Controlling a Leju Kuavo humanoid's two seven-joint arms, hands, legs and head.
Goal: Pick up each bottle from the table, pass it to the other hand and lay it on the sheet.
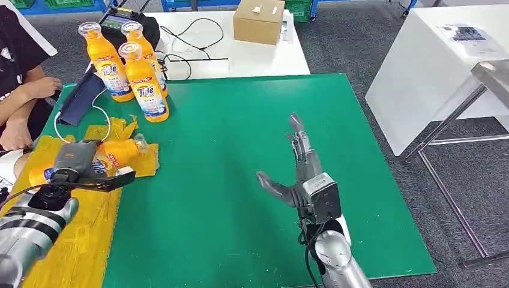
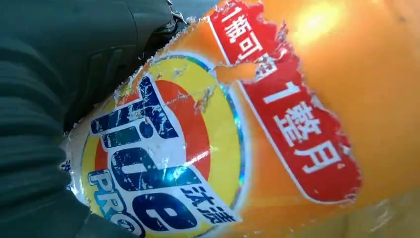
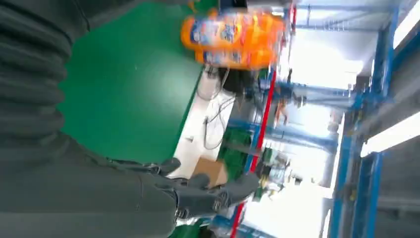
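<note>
An orange detergent bottle (image 1: 117, 153) is held on its side above the yellow sheet (image 1: 78, 246) at the table's left edge, its clear cap toward the table's middle. My left hand (image 1: 78, 167) grips it from the side; the left wrist view has its torn label (image 2: 208, 148) close up against the hand (image 2: 44, 124). Three more orange bottles (image 1: 144, 84) stand upright at the far left of the green table (image 1: 240, 120), seen blurred as bottles (image 3: 233, 37) in the right wrist view. My right hand (image 1: 298, 171) hovers over the table's middle, fingers (image 3: 208, 193) spread, holding nothing.
A person's arms (image 1: 21, 96) rest at the table's left side. A blue pouch (image 1: 81, 99) with a white cable lies near the standing bottles. Behind is a white table (image 1: 252, 57) with a cardboard box (image 1: 259, 21) and a black device. Another white table (image 1: 432, 60) stands to the right.
</note>
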